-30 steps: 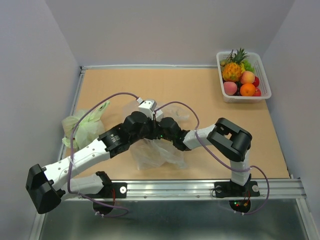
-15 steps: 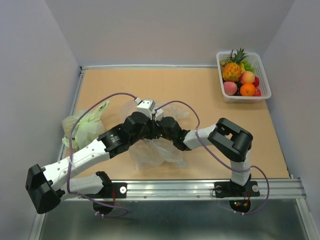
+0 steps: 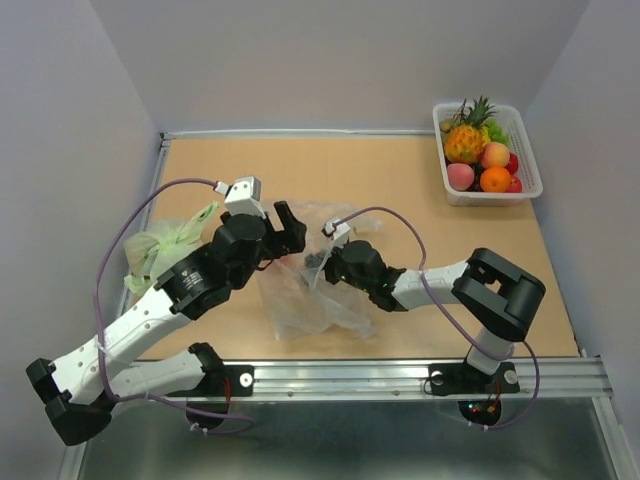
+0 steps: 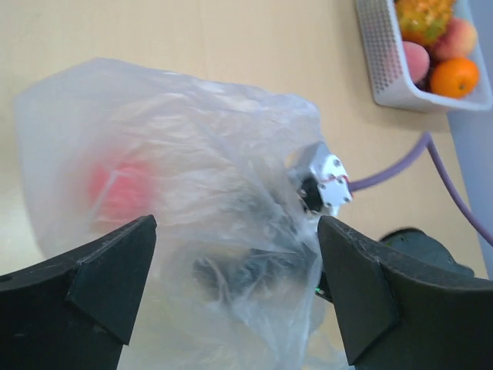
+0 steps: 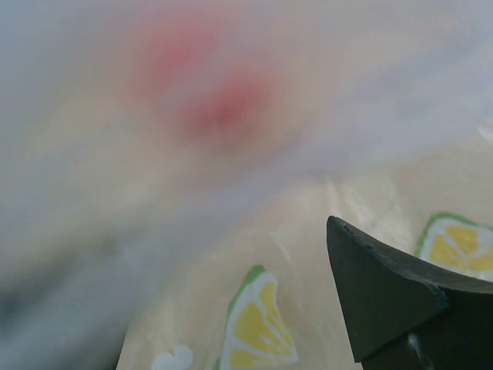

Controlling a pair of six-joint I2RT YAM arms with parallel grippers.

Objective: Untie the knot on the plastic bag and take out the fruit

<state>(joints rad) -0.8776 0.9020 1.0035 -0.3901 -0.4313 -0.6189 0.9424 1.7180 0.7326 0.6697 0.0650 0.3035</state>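
The plastic bag (image 3: 305, 295) lies crumpled on the table in front of both arms; its knot cannot be made out. My left gripper (image 3: 288, 238) hovers open at the bag's upper left, its wide-apart fingers (image 4: 108, 266) framing the film with nothing between them. My right gripper (image 3: 316, 258) is pushed into the bag, a dark shape behind the film (image 4: 246, 270). Only one right finger (image 5: 385, 293) shows, set far to the side. A blurred red fruit (image 4: 115, 185) sits inside the bag. Pineapple (image 3: 463, 143), peaches (image 3: 495, 155) and an orange (image 3: 494, 181) fill the white basket (image 3: 528, 150).
A pale green tied bag (image 3: 165, 250) lies by the table's left edge, close beside the left arm. The basket stands in the back right corner against the wall. A yellow lemon-slice print (image 5: 258, 324) shows close under the right wrist camera. Purple cables loop over both arms.
My left gripper opened, let go of the bag and swung back to the upper left. The right arm rose slightly, its gripper shifting a little to the right.
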